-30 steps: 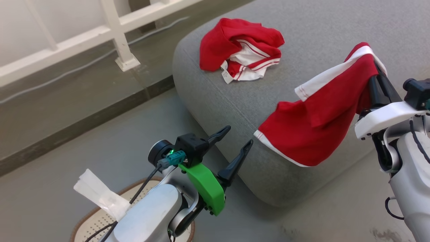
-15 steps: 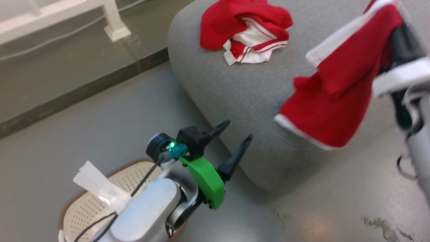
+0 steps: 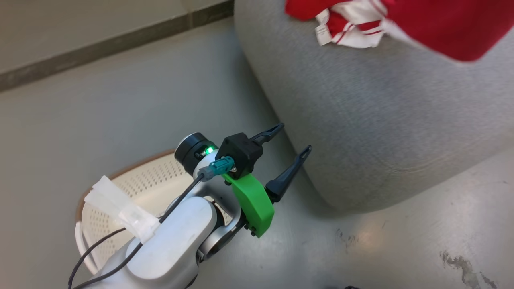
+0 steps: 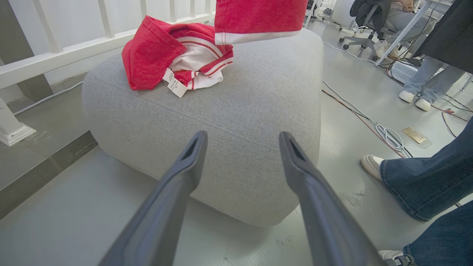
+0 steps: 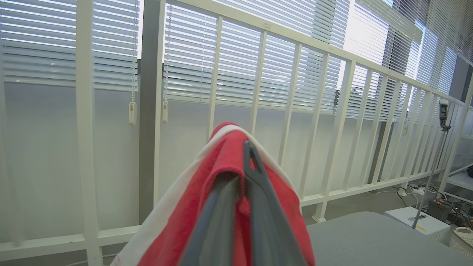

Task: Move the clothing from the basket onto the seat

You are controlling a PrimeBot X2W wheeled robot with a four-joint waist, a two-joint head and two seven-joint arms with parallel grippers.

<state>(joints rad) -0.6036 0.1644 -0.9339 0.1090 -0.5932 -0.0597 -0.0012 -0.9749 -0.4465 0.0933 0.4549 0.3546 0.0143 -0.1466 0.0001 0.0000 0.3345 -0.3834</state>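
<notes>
Red clothing (image 4: pixel 147 59) (white trim), crumpled

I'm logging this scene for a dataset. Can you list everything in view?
crumpled clothing: one, red with white trim, lying on top of the seat
hanging clothing: one, red with white edge, held above the seat
seat: one, grey, on the floor
basket: one, cream with brown rim, on the floor under the left arm
railing: one, white, behind the seat
cables: several, grey and red, on the floor beside the seat
people: at least two, blue jeans and pale shoes, beside the seat
left gripper: fingers open, empty, pointing at the seat
right gripper: fingers shut on the hanging clothing
</notes>
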